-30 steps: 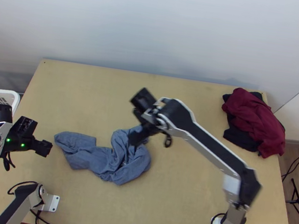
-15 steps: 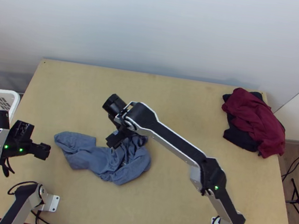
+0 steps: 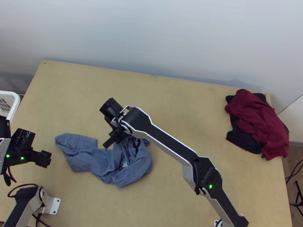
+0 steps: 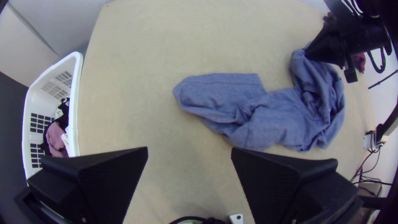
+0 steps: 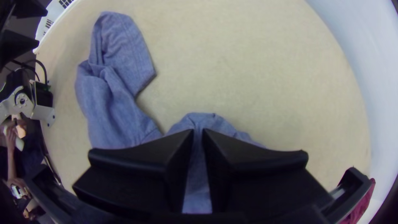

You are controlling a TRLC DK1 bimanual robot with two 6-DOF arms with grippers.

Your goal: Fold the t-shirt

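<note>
A light wooden table (image 3: pixel 179 176) spans the scene. Past its left edge stands a white laundry basket (image 3: pixel 11 95) with garments inside. The blue t-shirt (image 3: pixel 99 162) lies left of the middle, crumpled lengthwise from left to right, its left end flatter, its right part bunched in rounded folds. At the table's far right corner a maroon garment (image 3: pixel 252 116) is heaped over a black one (image 3: pixel 239 141). The left hand (image 3: pixel 47 159) is wide, with nothing between its fingers, just left of the t-shirt. The right hand (image 3: pixel 110 143) is narrow, holding a bit of the t-shirt's far side between its fingers.
</note>
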